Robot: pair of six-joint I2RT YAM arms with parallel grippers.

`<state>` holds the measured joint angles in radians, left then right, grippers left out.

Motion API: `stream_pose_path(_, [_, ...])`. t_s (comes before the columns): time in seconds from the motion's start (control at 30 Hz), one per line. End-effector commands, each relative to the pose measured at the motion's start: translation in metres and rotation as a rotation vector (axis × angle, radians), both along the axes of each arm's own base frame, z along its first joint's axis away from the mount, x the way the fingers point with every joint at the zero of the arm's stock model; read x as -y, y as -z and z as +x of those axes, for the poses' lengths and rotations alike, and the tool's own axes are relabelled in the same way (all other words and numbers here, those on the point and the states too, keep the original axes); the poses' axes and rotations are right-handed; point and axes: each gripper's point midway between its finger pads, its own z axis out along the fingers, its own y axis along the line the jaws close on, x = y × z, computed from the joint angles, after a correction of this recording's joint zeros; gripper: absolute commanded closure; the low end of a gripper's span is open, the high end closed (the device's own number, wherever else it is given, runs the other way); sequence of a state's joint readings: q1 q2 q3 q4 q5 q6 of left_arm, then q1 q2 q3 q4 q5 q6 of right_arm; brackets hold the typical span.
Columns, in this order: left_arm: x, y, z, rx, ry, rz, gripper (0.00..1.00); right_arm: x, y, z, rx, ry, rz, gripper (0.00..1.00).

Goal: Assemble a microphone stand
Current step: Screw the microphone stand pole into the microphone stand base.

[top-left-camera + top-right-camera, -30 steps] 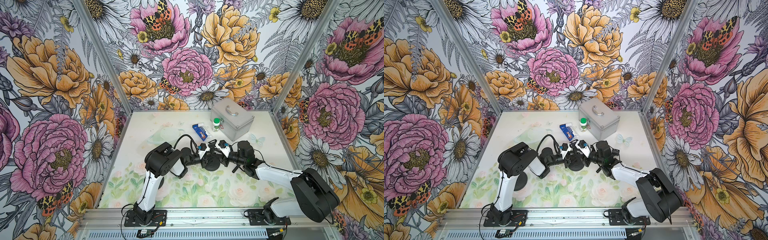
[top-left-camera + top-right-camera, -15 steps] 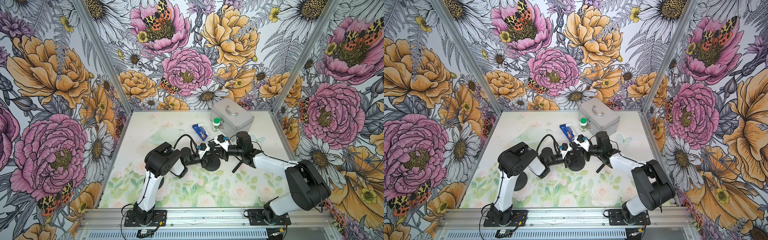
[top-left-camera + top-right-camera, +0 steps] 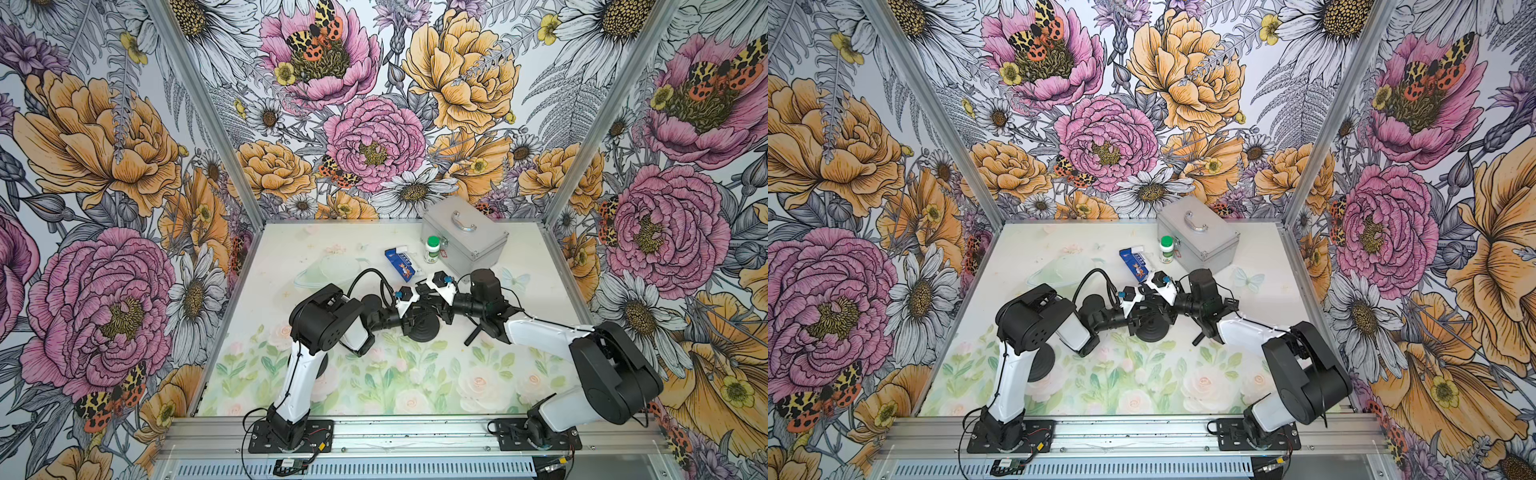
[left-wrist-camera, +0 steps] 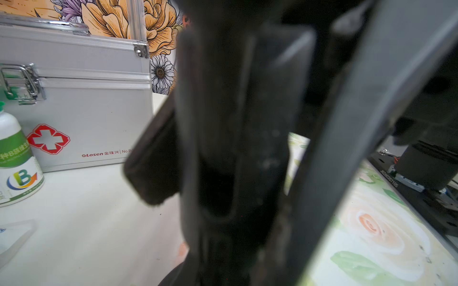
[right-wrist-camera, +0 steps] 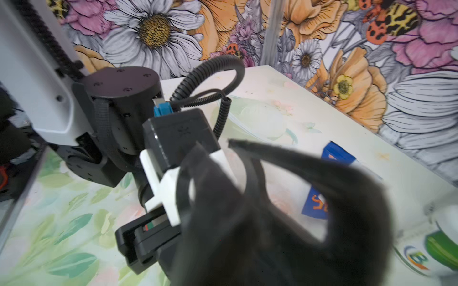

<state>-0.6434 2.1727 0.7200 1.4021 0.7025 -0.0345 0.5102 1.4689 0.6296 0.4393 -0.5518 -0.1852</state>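
Note:
The stand's round black base (image 3: 424, 333) (image 3: 1153, 332) lies mid-table in both top views. My left gripper (image 3: 417, 316) (image 3: 1141, 314) reaches over its far edge from the left. It is shut on the black upright post (image 4: 223, 148), which fills the left wrist view. My right gripper (image 3: 437, 309) (image 3: 1165, 309) meets it from the right at the same post. In the right wrist view a blurred black curved part (image 5: 285, 210) covers the jaws, so their gap is hidden. Beyond it sits the left arm's wrist camera (image 5: 178, 133).
A silver first-aid case (image 3: 463, 232) stands at the back right. A white bottle with a green cap (image 3: 433, 249) and a blue box (image 3: 401, 266) are in front of it, just behind the grippers. A thin black rod (image 3: 473, 332) lies by the right forearm.
The right arm's elbow swung in towards the back and its wrist turned while the gripper stayed at the post. The left arm and the base have not moved.

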Motion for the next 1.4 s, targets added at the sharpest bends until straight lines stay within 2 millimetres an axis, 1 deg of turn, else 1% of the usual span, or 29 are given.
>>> stream_pose_path(0.0, [0.002,0.000,0.006,-0.030,-0.012,-0.017,0.81,0.052,0.024,0.026,0.077,0.595,-0.095,1.00])
stream_pose_path(0.03, [0.002,0.000,0.006,-0.031,-0.014,-0.017,0.81,0.066,0.025,0.023,0.076,0.722,-0.054,1.00])
stream_pose_path(0.07, [0.002,0.000,0.005,-0.031,-0.012,-0.016,0.81,0.072,0.027,0.018,0.067,0.792,-0.014,1.00])
stream_pose_path(0.1, [0.002,-0.001,0.005,-0.030,-0.013,-0.018,0.81,0.070,0.030,0.013,0.066,0.806,0.002,1.00])
stream_pose_path(0.17, [0.002,-0.001,0.005,-0.030,-0.012,-0.017,0.80,0.052,0.034,-0.001,0.086,0.756,-0.034,1.00])
stream_pose_path(0.27, [0.002,-0.001,0.004,-0.028,-0.008,-0.016,0.80,0.029,0.040,-0.011,0.082,0.613,-0.108,0.99])
stream_pose_path(0.33, [0.003,-0.001,0.004,-0.027,-0.008,-0.017,0.80,0.008,0.041,-0.025,0.109,0.420,-0.161,0.87])
stream_pose_path(0.4, [0.003,-0.001,0.003,-0.028,-0.007,-0.015,0.80,-0.003,0.041,-0.042,0.124,0.252,-0.196,0.79])
stream_pose_path(0.43, [0.003,-0.001,0.003,-0.025,-0.005,-0.016,0.80,-0.005,0.040,-0.050,0.124,0.174,-0.209,0.76])
stream_pose_path(0.47, [0.003,-0.002,0.003,-0.024,-0.003,-0.017,0.80,-0.004,0.037,-0.053,0.127,0.137,-0.210,0.74])
stream_pose_path(0.57, [0.003,-0.001,0.001,-0.024,0.003,-0.015,0.80,0.007,0.020,-0.053,0.069,0.049,-0.126,0.63])
stream_pose_path(0.6, [0.003,-0.001,0.001,-0.023,0.003,-0.016,0.80,0.008,0.015,-0.057,0.045,0.004,-0.096,0.61])
stream_pose_path(0.63, [0.003,-0.001,0.001,-0.023,0.003,-0.015,0.80,0.008,0.010,-0.062,0.036,-0.056,-0.080,0.61])
stream_pose_path(0.67, [0.004,-0.001,0.001,-0.024,0.005,-0.015,0.80,0.008,0.008,-0.063,0.030,-0.078,-0.082,0.61])
stream_pose_path(0.8, [0.004,-0.001,0.001,-0.022,0.008,-0.015,0.80,0.016,0.009,-0.056,0.011,-0.097,-0.117,0.60])
stream_pose_path(0.87, [0.004,-0.001,0.000,-0.021,0.011,-0.015,0.80,0.018,0.007,-0.051,0.006,-0.107,-0.105,0.60])
stream_pose_path(1.07, [0.004,-0.002,-0.001,-0.016,0.015,-0.015,0.80,0.022,-0.006,-0.028,-0.003,-0.116,-0.062,0.60])
stream_pose_path(1.27, [0.005,-0.001,-0.002,-0.014,0.018,-0.013,0.80,0.016,-0.022,-0.017,0.005,-0.153,-0.006,0.60])
stream_pose_path(1.37, [0.005,-0.001,-0.002,-0.013,0.020,-0.014,0.80,0.012,-0.023,-0.014,0.000,-0.168,0.016,0.61])
